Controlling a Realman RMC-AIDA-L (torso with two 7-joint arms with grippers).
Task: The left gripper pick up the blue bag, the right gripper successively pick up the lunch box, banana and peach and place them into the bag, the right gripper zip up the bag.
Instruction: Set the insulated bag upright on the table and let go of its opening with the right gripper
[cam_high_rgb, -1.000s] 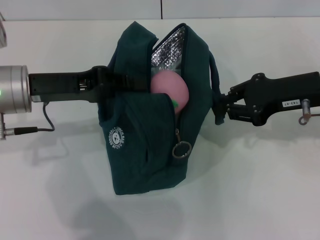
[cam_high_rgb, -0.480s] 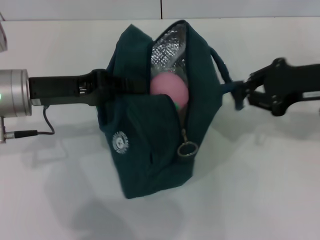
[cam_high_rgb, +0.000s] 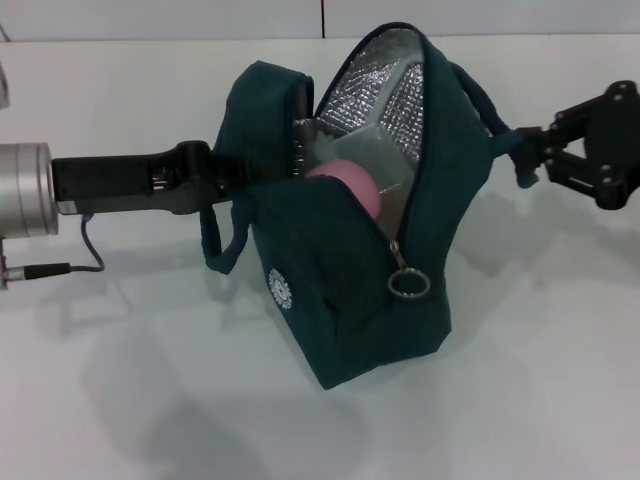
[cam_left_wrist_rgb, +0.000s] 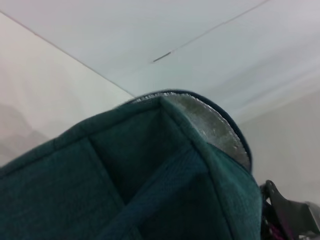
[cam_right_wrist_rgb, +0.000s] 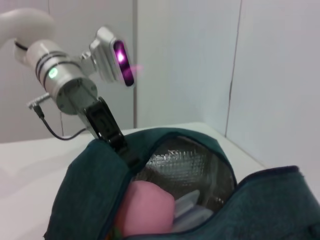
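Observation:
The blue bag (cam_high_rgb: 350, 300) stands on the white table, mouth open, showing its silver foil lining (cam_high_rgb: 385, 95). My left gripper (cam_high_rgb: 238, 172) is shut on the bag's left rim; the right wrist view shows the same clamp on the fabric edge (cam_right_wrist_rgb: 119, 144). My right gripper (cam_high_rgb: 520, 162) is at the bag's right side, shut on its handle loop (cam_high_rgb: 487, 105), which is pulled taut. The pink peach (cam_high_rgb: 347, 182) (cam_right_wrist_rgb: 147, 205) lies inside, beside part of the clear lunch box (cam_high_rgb: 372, 152). The banana is hidden. The zipper ring pull (cam_high_rgb: 408, 284) hangs at the front.
A black cable (cam_high_rgb: 70, 268) loops from the left arm's silver segment (cam_high_rgb: 22, 190) to its gripper. A loose handle loop (cam_high_rgb: 225, 245) droops on the bag's left side. The left wrist view shows mostly bag fabric (cam_left_wrist_rgb: 125, 190) and the far wall.
My right gripper has moved right and up with the handle, so the bag has slid right, tilted, and its mouth has opened wider. The left handle loop has dropped down.

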